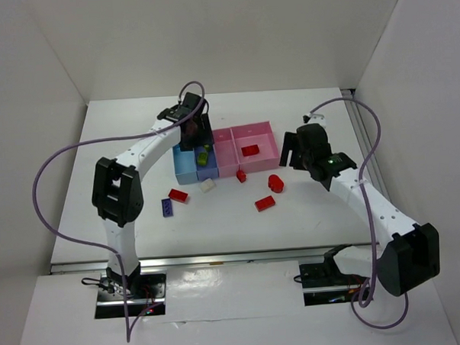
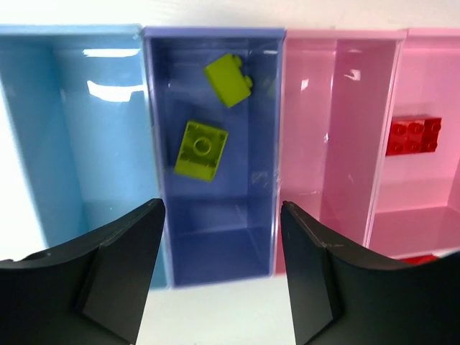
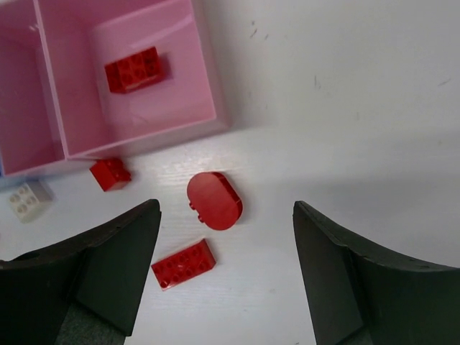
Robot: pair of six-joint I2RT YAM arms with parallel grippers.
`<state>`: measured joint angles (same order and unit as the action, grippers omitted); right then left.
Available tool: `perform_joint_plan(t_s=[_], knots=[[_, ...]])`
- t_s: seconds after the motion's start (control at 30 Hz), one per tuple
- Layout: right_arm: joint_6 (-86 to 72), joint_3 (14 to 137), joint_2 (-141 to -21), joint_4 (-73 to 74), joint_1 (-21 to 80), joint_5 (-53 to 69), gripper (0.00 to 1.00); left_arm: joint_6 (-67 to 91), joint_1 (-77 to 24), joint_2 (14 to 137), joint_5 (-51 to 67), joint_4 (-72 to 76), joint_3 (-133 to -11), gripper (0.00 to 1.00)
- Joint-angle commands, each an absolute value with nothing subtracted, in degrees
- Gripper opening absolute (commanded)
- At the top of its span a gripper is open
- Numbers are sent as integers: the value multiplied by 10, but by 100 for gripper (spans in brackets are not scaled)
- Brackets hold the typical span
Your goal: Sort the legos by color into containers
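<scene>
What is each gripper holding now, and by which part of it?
Nothing is held. The left gripper is open above the periwinkle bin; the right gripper is open above a rounded red brick.

4 red bricks (image 1: 265, 203) litter table (image 1: 326, 107) before bins (image 1: 225, 153); table bare past wider pink bin (image 3: 165, 108); left arm (image 1: 149, 145) overhangs blue end.

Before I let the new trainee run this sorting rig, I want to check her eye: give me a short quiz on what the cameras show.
1. True or false: both lime green plastic bricks lie in the periwinkle blue plastic bin.
2. What lies in the wider pink plastic bin? A a white one; B a red plastic brick; C a purple-blue one.
3. Is the left claw open or shut?
Key: 1 true; 2 B; 3 open.
</scene>
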<state>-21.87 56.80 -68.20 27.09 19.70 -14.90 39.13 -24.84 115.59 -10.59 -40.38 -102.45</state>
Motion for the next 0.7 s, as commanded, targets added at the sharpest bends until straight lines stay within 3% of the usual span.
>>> perform_joint_plan(t_s=[0.0, 0.37, 0.53, 0.67], knots=[[-237, 535, -667, 252, 213, -125, 81, 385, -252, 1078, -119, -395, -1001, 76], [-329, 471, -758, 221, 315, -107, 84, 374, -268, 855, -140, -374, -841, 74], [-525, 427, -759, 232, 337, -128, 85, 369, -268, 795, -127, -367, -802, 74], [-648, 367, -724, 143, 374, -128, 85, 361, -268, 783, -122, -362, -796, 74]])
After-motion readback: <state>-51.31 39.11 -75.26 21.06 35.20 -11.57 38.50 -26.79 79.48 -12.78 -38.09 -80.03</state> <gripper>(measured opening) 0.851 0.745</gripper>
